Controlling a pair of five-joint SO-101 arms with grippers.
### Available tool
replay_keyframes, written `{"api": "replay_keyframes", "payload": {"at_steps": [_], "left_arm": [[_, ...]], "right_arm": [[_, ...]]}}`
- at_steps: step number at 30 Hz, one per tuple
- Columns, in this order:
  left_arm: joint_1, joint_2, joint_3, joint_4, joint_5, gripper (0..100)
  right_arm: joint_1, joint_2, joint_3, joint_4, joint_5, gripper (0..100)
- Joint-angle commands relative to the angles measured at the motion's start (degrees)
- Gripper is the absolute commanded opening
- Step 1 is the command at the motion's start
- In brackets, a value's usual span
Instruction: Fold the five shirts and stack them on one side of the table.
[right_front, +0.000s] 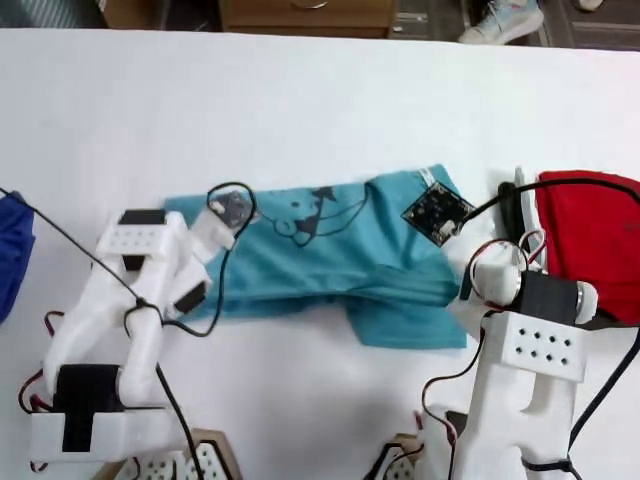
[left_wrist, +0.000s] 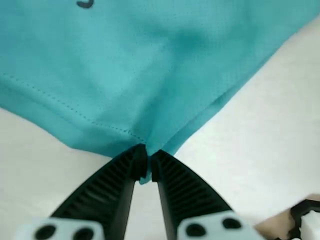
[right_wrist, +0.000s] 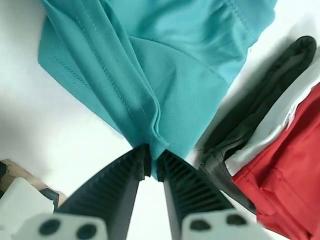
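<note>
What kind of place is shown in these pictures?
Probably an indoor lab or workshop: two robot arms at a white table hold a teal shirt, and a wooden cabinet stands behind.

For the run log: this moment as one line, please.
teal shirt: mid-table, half folded | left claw: shut on its edge | right claw: shut on its edge | red shirt: atop pile

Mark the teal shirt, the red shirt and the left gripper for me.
teal shirt (right_front: 330, 255), high view, middle of its body below the print.
red shirt (right_front: 590, 245), high view, on its folded top face.
left gripper (left_wrist: 146, 160), left wrist view, midway between fingertips pinching the shirt's corner.
</note>
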Motion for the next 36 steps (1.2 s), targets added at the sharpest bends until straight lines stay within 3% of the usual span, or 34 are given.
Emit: {"api": "replay_keyframes", "payload": {"at_steps": [1, 10, 21, 28, 36], "left_arm": [[-0.5, -2.0, -1.5, 0.1, -0.4, 2], [-0.3, -2.0, 2.5, -0.5, -0.5, 2], [-0.4, -1.9, 5.0, -3.4, -0.3, 2], [-0.4, -1.9, 5.0, -3.5, -0.1, 16], [-0.5, -2.5, 2.6, -0.1, -0.4, 19]], "right_arm": [[0.7, -1.8, 1.9, -1.3, 0.4, 2.0], [0.7, -1.8, 15.1, -11.2, 0.3, 2.0], [0.7, -1.4, 18.0, -16.7, 0.0, 3.0], [0.7, -1.3, 18.0, -17.5, 0.2, 20.3], [0.3, -1.8, 17.6, -21.2, -0.4, 17.7]]}}
